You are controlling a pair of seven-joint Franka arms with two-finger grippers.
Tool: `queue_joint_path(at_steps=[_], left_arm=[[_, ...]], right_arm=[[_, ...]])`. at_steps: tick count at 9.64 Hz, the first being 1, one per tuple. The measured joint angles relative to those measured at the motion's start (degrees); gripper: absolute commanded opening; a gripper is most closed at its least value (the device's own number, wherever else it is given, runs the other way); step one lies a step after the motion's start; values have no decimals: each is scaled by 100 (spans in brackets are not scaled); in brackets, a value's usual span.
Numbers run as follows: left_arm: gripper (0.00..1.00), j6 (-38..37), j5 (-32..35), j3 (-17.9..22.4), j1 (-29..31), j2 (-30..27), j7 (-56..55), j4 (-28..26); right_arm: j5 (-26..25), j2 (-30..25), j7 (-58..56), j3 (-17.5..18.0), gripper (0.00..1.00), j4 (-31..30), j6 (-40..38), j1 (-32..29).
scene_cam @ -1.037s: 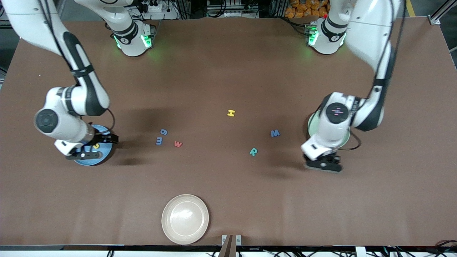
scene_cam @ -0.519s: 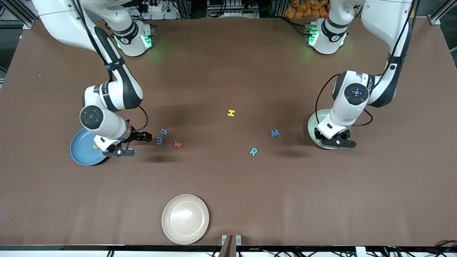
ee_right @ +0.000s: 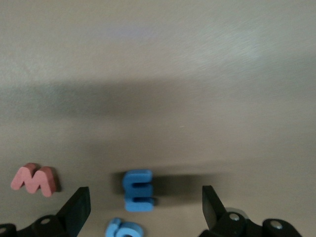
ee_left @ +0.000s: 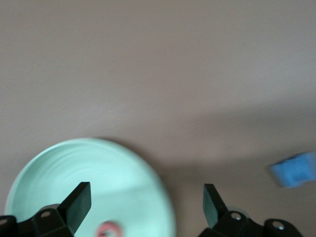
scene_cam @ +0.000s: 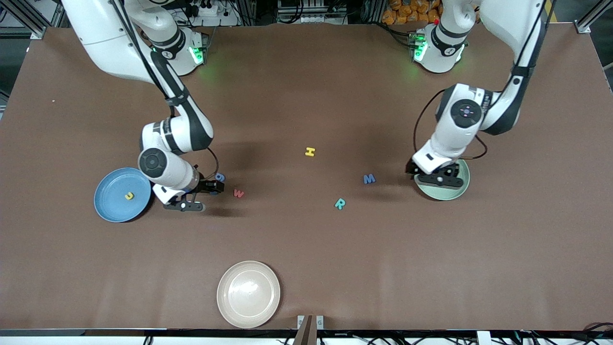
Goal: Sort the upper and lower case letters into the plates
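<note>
You have one yellow letter [scene_cam: 129, 195] in the blue plate [scene_cam: 115, 207] and one pink piece [ee_left: 109, 230] in the mint plate [scene_cam: 452, 191] (shape unclear). Right gripper [ee_right: 143, 207] hangs wide open, empty, over the blue m [ee_right: 138, 190]; left gripper [ee_left: 145, 205] hangs open, empty, over the mint plate's rim. H [scene_cam: 310, 152], M [scene_cam: 368, 178], R [scene_cam: 339, 203], w [scene_cam: 238, 193] remain on the table.

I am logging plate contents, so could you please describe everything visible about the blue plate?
The blue plate is round, shallow and rimmed, plain matte blue, lying flat on the brown table toward the right arm's end. One small yellow letter lies in it. The right gripper hangs beside it, not touching.
</note>
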Motion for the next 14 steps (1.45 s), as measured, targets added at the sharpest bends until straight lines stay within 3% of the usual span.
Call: queue_joint_path(at_steps=[1,2,3,4,6,8,10,14], left_arm=[[100,-20,-9,-234,-208,123,-364,422],[100,-36,-24,-388,-480,352,-900,923],[100,-45,-26,-571,-709,666,-1627,1449],[100,-60,-26,-693,-952,1035,-2333,1946],[100,-83,18,-721,-1491,1784,-3148,2671],[100,-91,757,-716,-1852,2325,-4018,2944],[100,-512,1657,-895,-1950,2520,-5145,2999],[100,-1139,1740,-1376,-1827,2527,-5187,3105]], right_arm=[[1,85,68,0,100,6,88,75],[1,129,84,-2,88,10,112,95],[1,137,81,-16,18,16,112,94],[0,138,81,-27,7,23,113,93],[-1,113,81,-50,7,61,111,86],[-1,79,81,-72,6,70,82,72],[-1,35,72,-101,6,113,-27,-14],[-32,-722,-1316,-400,7,237,-1155,-690]])
